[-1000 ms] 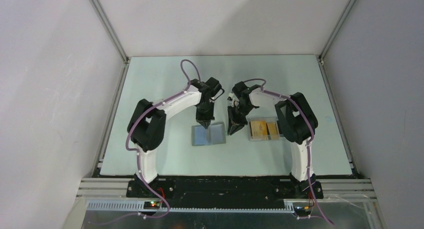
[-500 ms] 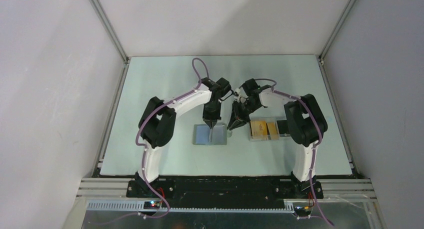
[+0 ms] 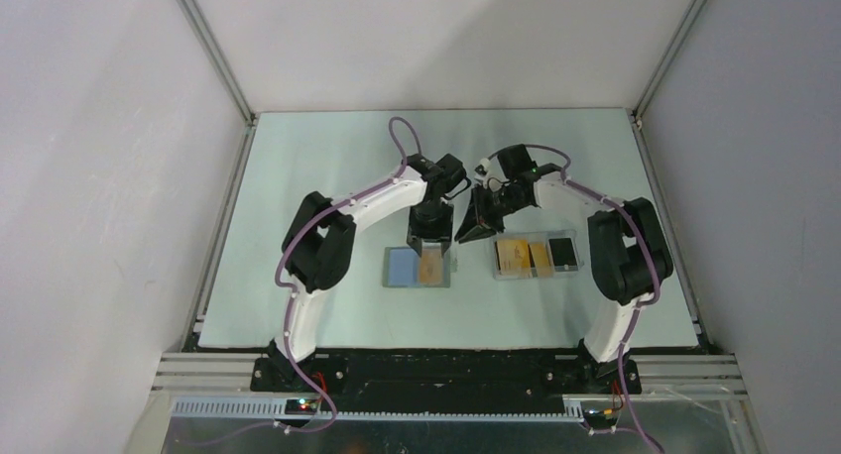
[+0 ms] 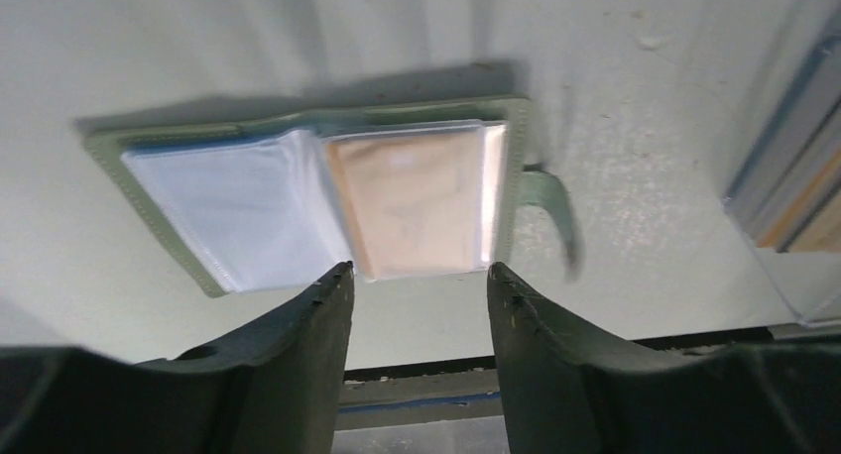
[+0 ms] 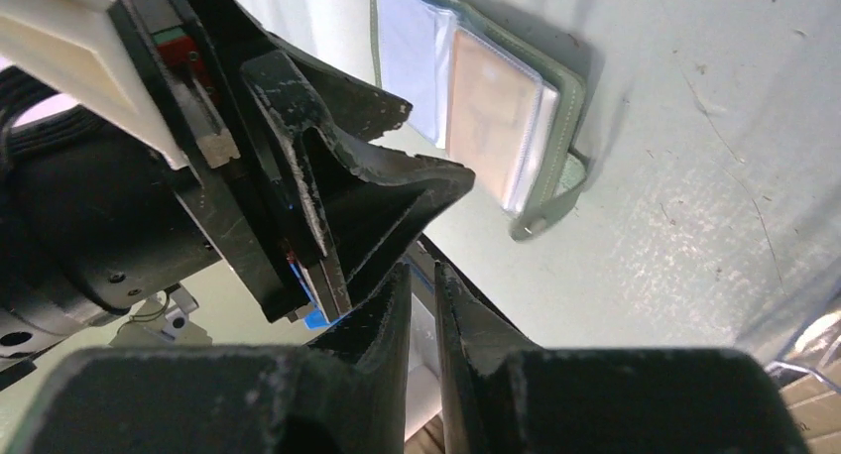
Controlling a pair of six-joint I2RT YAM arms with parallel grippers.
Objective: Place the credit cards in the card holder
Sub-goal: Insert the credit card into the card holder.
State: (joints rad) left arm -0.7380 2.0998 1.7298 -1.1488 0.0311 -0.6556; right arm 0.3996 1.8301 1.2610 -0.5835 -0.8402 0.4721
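Left gripper: released, jaws apart, hovering just above the card holder at frame centre.
Credit card: orange, tucked in its right-hand sleeve.
Right gripper: nearly closed; grip unclear.
Advice: lift straight clear without snagging the sleeve; other credit cards wait right of centre.

Pale table, plain white walls

left gripper: pointing down, jaws apart, empty | right gripper: jaws nearly together, beside left

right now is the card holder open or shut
Open: the card holder lies spread flat, an orange card inside one sleeve.
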